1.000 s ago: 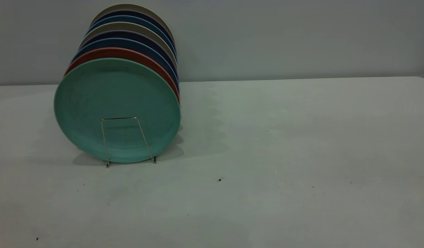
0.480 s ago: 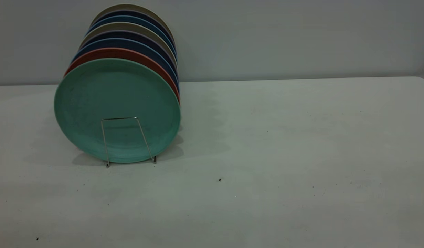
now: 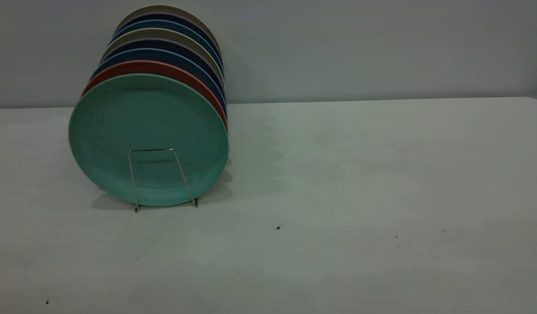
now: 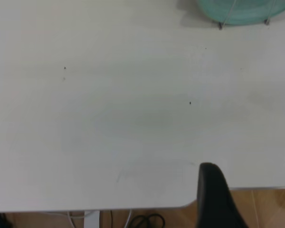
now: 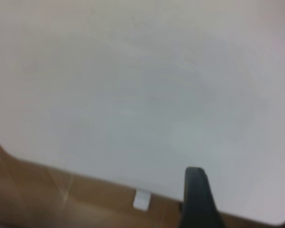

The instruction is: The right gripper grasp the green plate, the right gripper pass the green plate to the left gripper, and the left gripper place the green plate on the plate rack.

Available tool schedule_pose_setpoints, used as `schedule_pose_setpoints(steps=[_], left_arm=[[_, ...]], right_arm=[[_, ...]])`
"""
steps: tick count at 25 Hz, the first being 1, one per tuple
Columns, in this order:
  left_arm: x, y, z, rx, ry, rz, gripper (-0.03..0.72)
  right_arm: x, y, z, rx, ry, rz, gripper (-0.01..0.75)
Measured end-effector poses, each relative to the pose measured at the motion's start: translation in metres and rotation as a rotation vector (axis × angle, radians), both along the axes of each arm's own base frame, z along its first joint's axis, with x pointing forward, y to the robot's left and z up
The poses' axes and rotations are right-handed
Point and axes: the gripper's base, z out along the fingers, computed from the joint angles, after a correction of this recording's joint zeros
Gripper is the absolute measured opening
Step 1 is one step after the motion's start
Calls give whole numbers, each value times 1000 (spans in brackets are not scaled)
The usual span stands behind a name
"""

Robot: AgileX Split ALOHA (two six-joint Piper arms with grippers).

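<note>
Moved: nothing has changed since a moment ago.
Green plate (image 3: 148,131): stands upright in the plate rack (image 3: 157,174), left of the frame.
Left gripper (image 4: 218,199): nearer; can't tell its fingers.
Right gripper (image 5: 197,199): far off, same.

The green plate (image 4: 237,10) stands in the plate rack (image 4: 220,23) on the table (image 4: 109,118).

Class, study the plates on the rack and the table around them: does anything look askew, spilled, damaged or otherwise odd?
Nothing stands out. The green plate stands on edge at the front of the plate rack, with the other plates lined up evenly behind it. The table shows only a few tiny dark specks. No spill or breakage shows.
</note>
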Motion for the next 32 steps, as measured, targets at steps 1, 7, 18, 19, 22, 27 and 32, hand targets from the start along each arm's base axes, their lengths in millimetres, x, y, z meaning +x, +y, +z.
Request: schedule_pose_setpoints(steps=[1, 7, 18, 19, 22, 27, 32], left_arm=[[0, 0, 0, 2, -2, -10, 416], [0, 1, 0, 5, -3, -65, 416], [0, 1, -1, 6, -2, -69, 416], [0, 1, -1, 6, -2, -69, 416], [0, 1, -1, 6, -2, -69, 416], [0, 1, -1, 6, -2, -69, 416], [0, 1, -1, 6, -2, -69, 416]], right_arm=[[1, 1, 0, 11, -14, 1, 510], [6, 3, 0, 37, -66, 6, 510], [5, 9, -4, 104, -28, 32, 510], [5, 9, -4, 105, -28, 33, 510], [5, 9, -4, 105, -28, 33, 510], [5, 9, -4, 99, -29, 38, 510], [5, 8, -6, 90, -23, 33, 510]])
